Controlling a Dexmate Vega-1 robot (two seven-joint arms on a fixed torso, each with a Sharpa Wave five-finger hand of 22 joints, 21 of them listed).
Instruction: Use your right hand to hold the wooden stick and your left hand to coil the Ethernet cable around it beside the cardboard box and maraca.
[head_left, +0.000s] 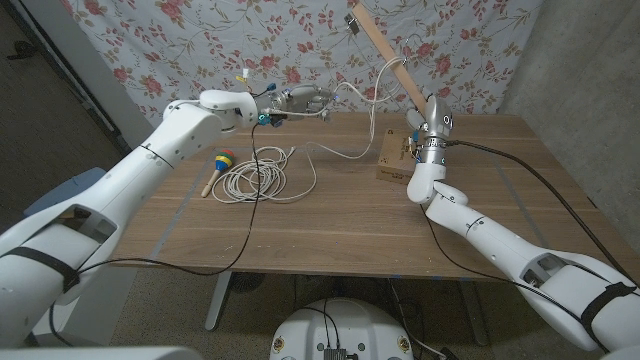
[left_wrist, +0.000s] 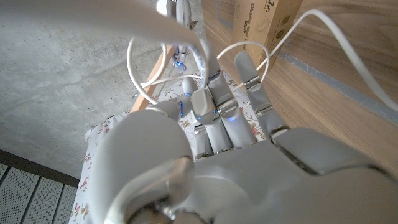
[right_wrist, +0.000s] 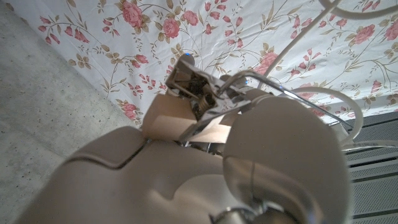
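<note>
Both arms enter from the bottom corners of the head view and reach out over the wooden table (head_left: 330, 225). Right hand (head_left: 425, 125) is raised above the far right part of the table, fingers wrapped around the lower end of the wooden stick (head_left: 385, 50), which tilts up and away toward the floral backdrop (head_left: 300, 40). Right wrist view shows the stick (right_wrist: 180, 118) clamped between the fingers. Left hand (head_left: 295, 100) is lifted near the far edge, left of the stick, fingers closed around a run of the white Ethernet cable (head_left: 255, 180). From that hand the cable arcs across to the stick and loops around it. Left wrist view shows the fingers (left_wrist: 214, 112) curled with cable strands (left_wrist: 311, 28) looping past them. Rest of the cable lies in a loose coil on the table, left of centre. Maraca (head_left: 220, 165) lies just left of the coil, close to it; touching or not cannot be told. Cardboard box (head_left: 392, 160) sits on the table just beside the right forearm, below the stick.
</note>
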